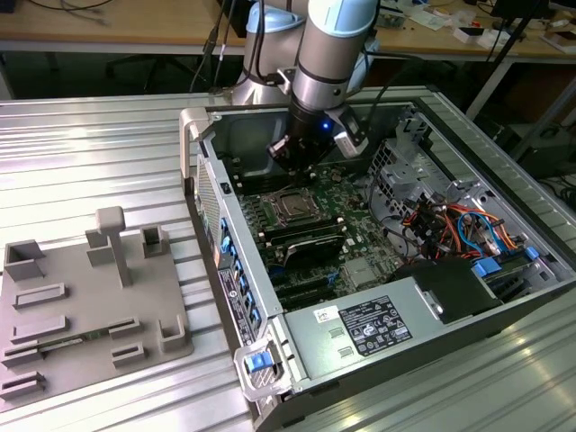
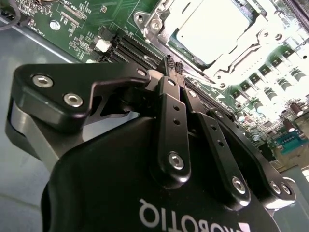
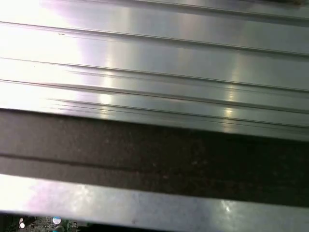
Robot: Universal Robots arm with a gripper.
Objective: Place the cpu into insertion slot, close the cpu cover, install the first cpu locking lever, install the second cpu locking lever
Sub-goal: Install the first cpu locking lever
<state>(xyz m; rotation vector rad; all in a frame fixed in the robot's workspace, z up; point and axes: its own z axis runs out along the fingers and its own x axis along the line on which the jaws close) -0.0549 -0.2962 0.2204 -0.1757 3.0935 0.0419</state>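
Our gripper (image 2: pixel 174 66), pinched together on nothing, hovers near the cpu (image 2: pixel 212 29), which we judge light, stiff, fragile, best edge-held.

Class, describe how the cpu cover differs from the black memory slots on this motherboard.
The cpu cover is a square, shiny silver metal frame; the memory slots are long, narrow and black. The cover is one piece; the slots run as several parallel rows. Both lie flat on the green motherboard.
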